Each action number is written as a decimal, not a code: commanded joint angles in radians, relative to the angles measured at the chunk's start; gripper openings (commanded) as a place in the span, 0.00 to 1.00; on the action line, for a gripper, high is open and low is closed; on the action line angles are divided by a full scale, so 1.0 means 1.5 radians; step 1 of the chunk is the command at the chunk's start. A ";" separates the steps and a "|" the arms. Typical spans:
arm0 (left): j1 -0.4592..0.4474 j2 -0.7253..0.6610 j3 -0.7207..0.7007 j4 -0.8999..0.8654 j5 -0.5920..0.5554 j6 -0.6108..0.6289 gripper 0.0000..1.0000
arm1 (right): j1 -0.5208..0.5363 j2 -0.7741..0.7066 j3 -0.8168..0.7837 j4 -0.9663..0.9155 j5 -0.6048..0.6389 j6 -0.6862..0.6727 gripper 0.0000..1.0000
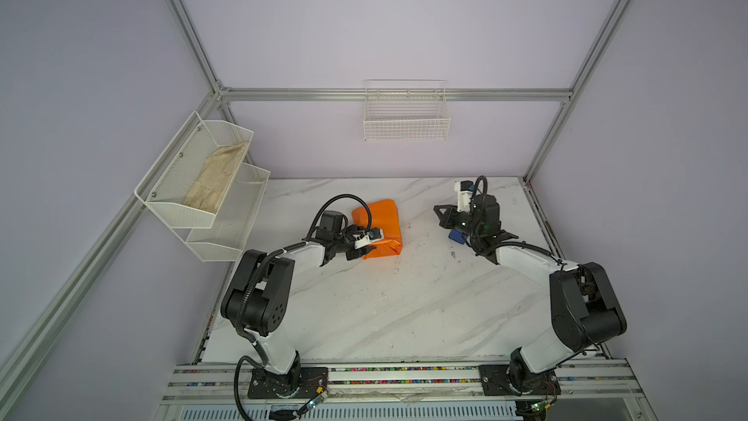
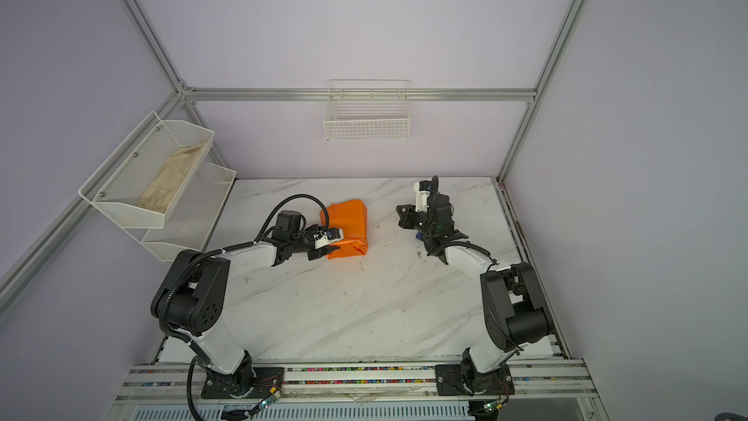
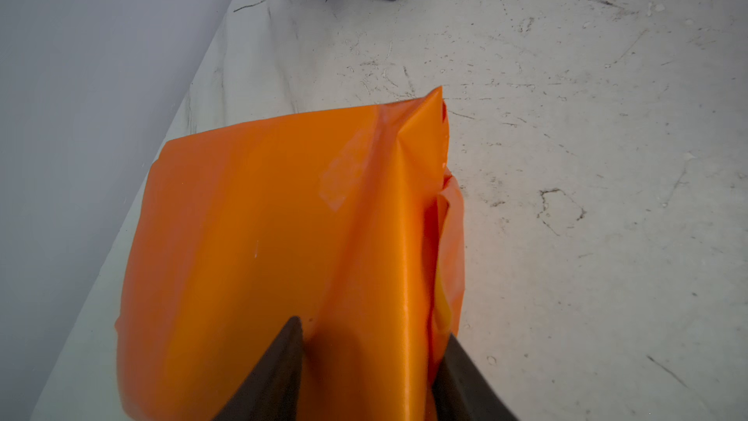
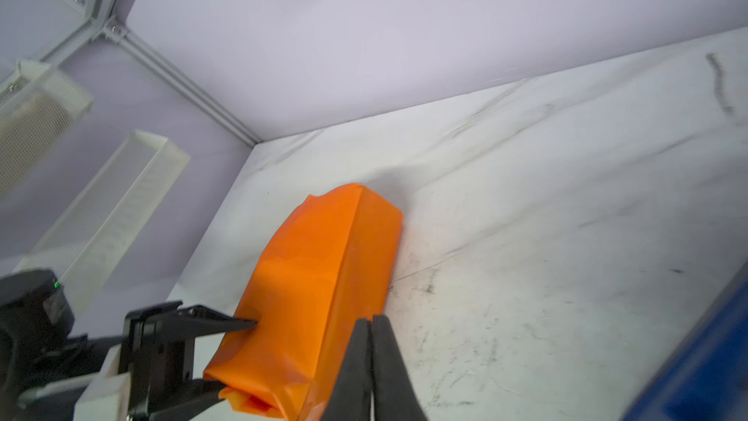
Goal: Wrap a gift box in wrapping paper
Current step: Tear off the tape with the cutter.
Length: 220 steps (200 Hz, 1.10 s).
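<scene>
Left gripper [image 3: 373, 326]: clamped on wrapping paper [image 3: 283, 216] end.
Right gripper [image 4: 371, 318]: jaws together, empty, near wrapping paper.
Mesh tray [image 1: 178, 212], left of left gripper: beige cloth [image 1: 214, 180].

Glossy orange wrapping paper [image 1: 384, 226], creased, folded into oblong bundle on table [image 1: 404, 297]; gift box hidden.

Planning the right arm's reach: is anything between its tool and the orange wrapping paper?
Nothing visible: only bare table separates the right tool from the wrapping paper; the blue tape dispenser sits aside.
</scene>
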 commanded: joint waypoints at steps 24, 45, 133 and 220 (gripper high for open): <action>-0.001 0.032 0.019 -0.083 -0.051 -0.018 0.49 | -0.170 0.089 0.050 -0.100 -0.246 0.175 0.17; -0.001 0.031 0.019 -0.084 -0.053 -0.017 0.49 | -0.196 0.123 0.068 -0.121 -0.269 0.186 0.24; -0.001 0.033 0.020 -0.086 -0.054 -0.017 0.49 | -0.217 0.234 0.090 -0.129 -0.306 0.217 0.26; -0.001 0.035 0.022 -0.088 -0.058 -0.015 0.49 | -0.214 0.257 0.087 -0.074 -0.342 0.261 0.00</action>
